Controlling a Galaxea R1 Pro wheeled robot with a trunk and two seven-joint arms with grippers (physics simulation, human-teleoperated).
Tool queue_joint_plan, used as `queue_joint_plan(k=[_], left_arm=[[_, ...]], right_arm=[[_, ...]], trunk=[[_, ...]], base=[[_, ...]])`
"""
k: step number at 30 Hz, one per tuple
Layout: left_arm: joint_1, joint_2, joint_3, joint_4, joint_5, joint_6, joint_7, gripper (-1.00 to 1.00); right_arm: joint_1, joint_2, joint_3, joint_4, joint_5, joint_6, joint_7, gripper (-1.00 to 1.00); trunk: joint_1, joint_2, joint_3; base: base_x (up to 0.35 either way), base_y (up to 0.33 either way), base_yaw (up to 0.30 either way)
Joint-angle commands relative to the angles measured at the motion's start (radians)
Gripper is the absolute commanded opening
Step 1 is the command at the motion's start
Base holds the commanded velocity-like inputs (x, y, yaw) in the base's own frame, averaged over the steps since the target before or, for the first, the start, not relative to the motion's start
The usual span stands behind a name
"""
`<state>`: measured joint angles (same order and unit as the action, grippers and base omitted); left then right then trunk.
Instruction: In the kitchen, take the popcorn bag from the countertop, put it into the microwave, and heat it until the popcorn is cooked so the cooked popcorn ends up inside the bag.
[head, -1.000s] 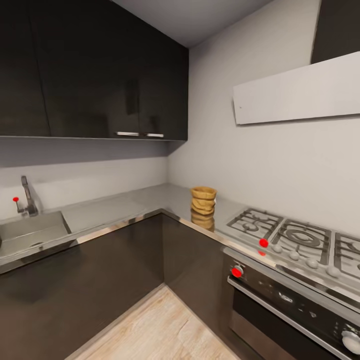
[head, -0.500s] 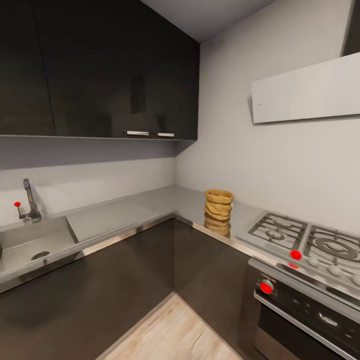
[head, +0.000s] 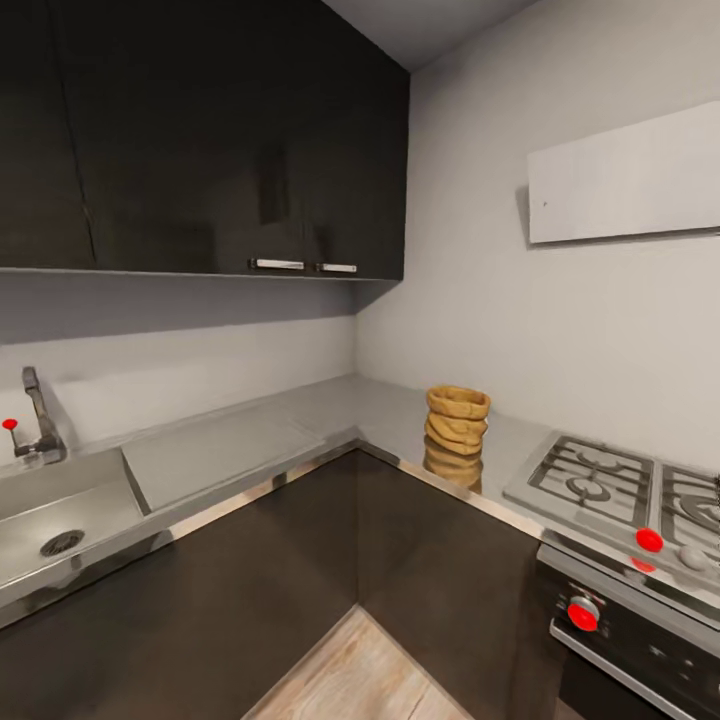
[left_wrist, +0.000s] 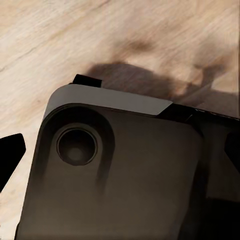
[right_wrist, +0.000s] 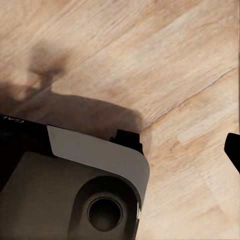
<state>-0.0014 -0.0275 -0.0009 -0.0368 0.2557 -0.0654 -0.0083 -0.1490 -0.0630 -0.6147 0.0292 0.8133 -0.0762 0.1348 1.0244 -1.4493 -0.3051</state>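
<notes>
Tan popcorn bag (head: 457, 419) unmoved on countertop (head: 230, 450); camera swung left; hands open and empty.

The bag (head: 457, 420) is tan-brown with ring-like folds, on a glossy grey countertop (head: 230, 450). Below the countertop, the cabinet fronts (head: 250, 590) are dark brown-black. Right of the bag, the hob (head: 600, 480) is grey with red knobs (head: 649, 540). The floor (right_wrist: 150, 55) is pale wood grain, with dark shadows.
</notes>
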Motion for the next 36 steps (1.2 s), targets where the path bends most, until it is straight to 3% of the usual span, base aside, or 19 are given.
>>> queue_joint_plan(k=[1, 16, 25, 36], left_arm=[[0.0, 0.0, -0.001, 0.0, 0.007, -0.002, -0.001, 1.0], [0.0, -0.002, 0.016, -0.001, 0.019, -0.004, 0.008, 1.0], [0.0, -0.002, 0.018, -0.002, 0.021, -0.002, 0.009, 1.0], [0.0, -0.003, 0.018, -0.002, 0.021, -0.002, 0.01, 1.0]], right_arm=[[-0.001, -0.001, -0.008, 0.003, 0.006, -0.004, 0.001, 1.0], [-0.001, 0.0, -0.007, 0.003, 0.006, -0.002, 0.001, 1.0], [-0.001, -0.002, -0.006, 0.002, 0.011, -0.009, 0.0, 1.0], [-0.001, -0.006, -0.004, 0.002, 0.015, -0.013, 0.002, 1.0]], trunk=[[0.001, -0.001, -0.001], [0.001, -0.001, -0.001], [0.001, -0.001, -0.001], [0.001, -0.001, -0.001]], base=[[0.197, 0.023, -0.219], [0.011, 0.001, -0.236], [0.0, -0.027, -0.024], [0.0, -0.246, 0.0]])
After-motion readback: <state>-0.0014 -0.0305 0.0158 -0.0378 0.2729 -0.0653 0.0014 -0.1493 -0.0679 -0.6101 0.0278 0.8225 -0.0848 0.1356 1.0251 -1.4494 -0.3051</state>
